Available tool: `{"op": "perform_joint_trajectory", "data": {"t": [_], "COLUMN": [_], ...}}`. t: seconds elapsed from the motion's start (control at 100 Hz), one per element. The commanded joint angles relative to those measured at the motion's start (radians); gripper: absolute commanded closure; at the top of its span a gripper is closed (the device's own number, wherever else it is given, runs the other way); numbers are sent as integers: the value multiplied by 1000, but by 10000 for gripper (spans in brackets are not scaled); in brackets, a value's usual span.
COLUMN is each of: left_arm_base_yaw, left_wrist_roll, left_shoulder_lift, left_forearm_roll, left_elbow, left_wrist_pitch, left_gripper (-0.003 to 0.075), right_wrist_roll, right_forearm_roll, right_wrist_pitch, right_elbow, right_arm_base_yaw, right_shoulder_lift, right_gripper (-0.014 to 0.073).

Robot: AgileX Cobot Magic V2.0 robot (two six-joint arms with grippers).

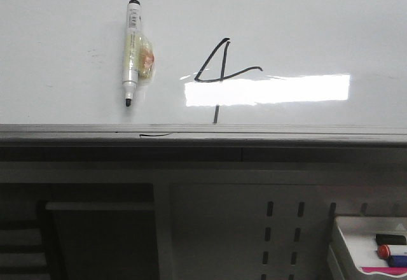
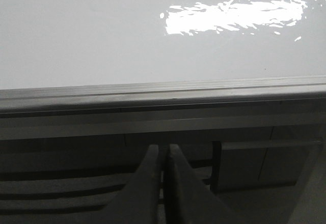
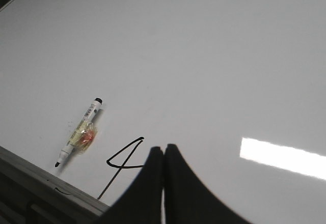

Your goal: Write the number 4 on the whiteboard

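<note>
A black 4 point(image 1: 219, 63) is seen drawn on the whiteboard point(image 1: 305, 19), right of the middle of the front view. Its crossbar runs just above a bright rectangular glare point(image 1: 267, 90), and its stem is cut by that glare and shows again below it, near the grey rim point(image 1: 254, 132). A marker point(image 1: 131, 51) lies flat on the board to the left of the 4, uncapped, its black tip toward the rim; a yellowish wrap with an orange patch is seen round its middle. A short dark dash point(image 1: 154, 135) is marked on the rim below the marker. A white tray point(image 1: 356, 242) with coloured markers is seen low at the right, off the board.

The left tool point(image 2: 164, 152) is shown closed and empty, held off the board beyond its rim. The right tool point(image 3: 164, 152) is likewise closed on nothing, held back out of the front view.
</note>
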Motion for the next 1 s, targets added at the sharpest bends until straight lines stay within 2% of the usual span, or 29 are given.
{"op": "perform_joint_trajectory", "data": {"t": [0.0,0.11,0.16,0.19,0.25,0.35,0.39,0.43,0.53,0.62,0.65,0.83,0.99], "left_arm_base_yaw": [4,4,4,4,4,4,4,4,4,4,4,4,4], "left_wrist_roll": [-9,-9,-9,-9,-9,-9,-9,-9,-9,-9,-9,-9,-9], "left_shoulder_lift": [-23,-23,-23,-23,-23,-23,-23,-23,-23,-23,-23,-23,-23], "left_forearm_roll": [-4,-4,-4,-4,-4,-4,-4,-4,-4,-4,-4,-6,-8], "left_elbow": [34,34,34,34,34,34,34,34,34,34,34,34,34], "left_wrist_pitch": [-53,-53,-53,-53,-53,-53,-53,-53,-53,-53,-53,-53,-58], "left_gripper": [741,741,741,741,741,741,741,741,741,741,741,741,741], "right_wrist_roll": [-1,-1,17,75,329,860,1029,1107,1113,1113,1113,1113,1111], "right_forearm_roll": [0,-2,-58,-129,-304,-782,-871,-902,-902,-904,-910,-926,-926], "right_wrist_pitch": [-64,-69,-66,-69,-53,-23,-4,11,17,46,122,320,346], "right_elbow": [-25,5,26,39,69,111,123,136,180,221,216,218,218], "right_arm_base_yaw": [-4,-7,-19,-31,-76,-190,-252,-307,-445,-508,-512,-514,-514], "right_shoulder_lift": [11,13,13,13,13,15,15,15,9,-16,-33,-139,-135], "right_gripper": [659,659,659,659,659,659,659,659,659,659,659,659,659]}}
